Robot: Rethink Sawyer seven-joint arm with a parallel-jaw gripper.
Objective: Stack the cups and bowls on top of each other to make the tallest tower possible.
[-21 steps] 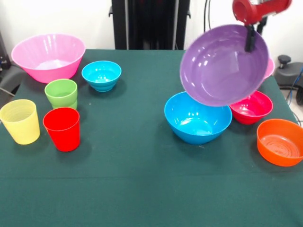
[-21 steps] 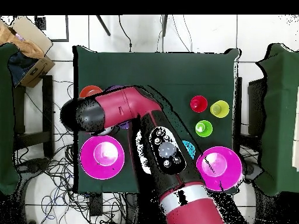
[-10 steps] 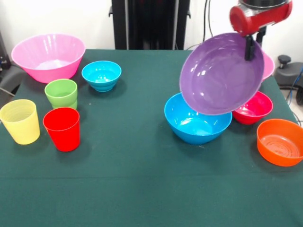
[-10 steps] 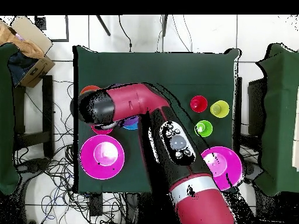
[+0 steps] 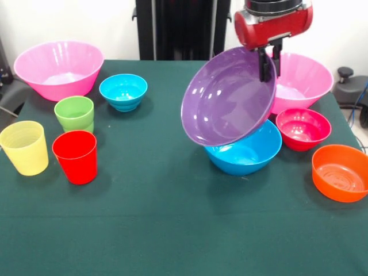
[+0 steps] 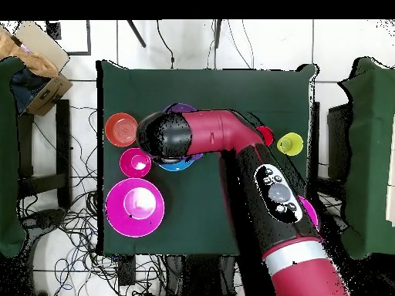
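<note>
Purple bowl [image 5: 227, 98], pinched by its rim at one o'clock in the hand [image 5: 268, 64], hangs steeply tilted over the blue bowl [image 5: 246, 150] mid-counter; released crooked, it could wedge or slide off.

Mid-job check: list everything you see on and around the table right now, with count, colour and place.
Places as in the front view.
Pink bowls: 2; one far left, one far right behind the arm.
Purple bowl: 1; tilted, held by its rim above the blue bowl.
Blue bowl: 1; right of centre, under the purple bowl.
Cyan bowl: 1; small, beside the left pink bowl.
Crimson bowl: 1; right, in front of the right pink bowl.
Orange bowl: 1; near right edge.
Cups: 3; green, yellow, red, clustered at left.
Table: 1; dark green cloth.
Box: 1; brown, on the floor in the overhead view.
Arm: 1; red and black.
Hand: 1; shut on the purple bowl's rim.
</note>
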